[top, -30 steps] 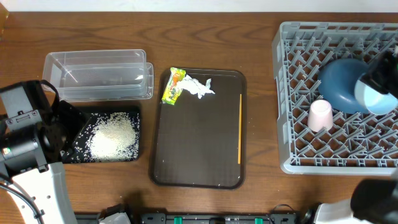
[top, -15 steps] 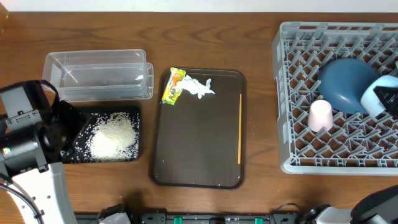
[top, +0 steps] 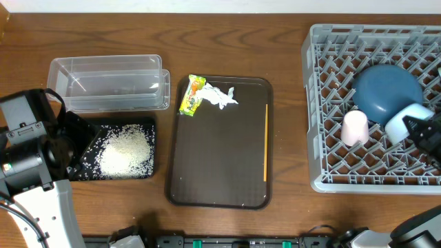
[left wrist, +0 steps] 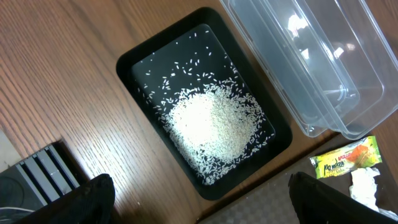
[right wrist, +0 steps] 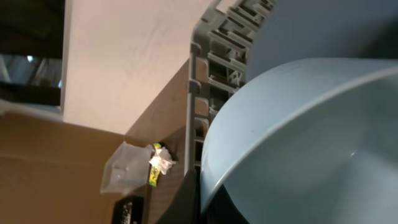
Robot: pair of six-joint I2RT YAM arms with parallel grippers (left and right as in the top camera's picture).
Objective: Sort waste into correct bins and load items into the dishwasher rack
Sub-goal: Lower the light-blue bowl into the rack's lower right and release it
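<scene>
While right tool (top: 419, 131) clamps mint bowl (top: 403, 118) over rack (top: 331, 62), rice (left wrist: 214, 127) lies in black tray (left wrist: 134, 68); left tool (left wrist: 211, 205) apart.

The brown wooden counter (top: 288, 138) shows clear grain. The clear rectangular plastic tub (top: 103, 86) gleams glossy; the grey lattice plastic rack (top: 331, 62) looks matt, the large dark blue bowl (top: 386, 93) smooth and matt.

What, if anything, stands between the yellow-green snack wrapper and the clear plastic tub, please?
Nothing visible: the yellow-green snack wrapper lies just right of the clear rectangular plastic tub, with only the brown tray's rim between.
</scene>
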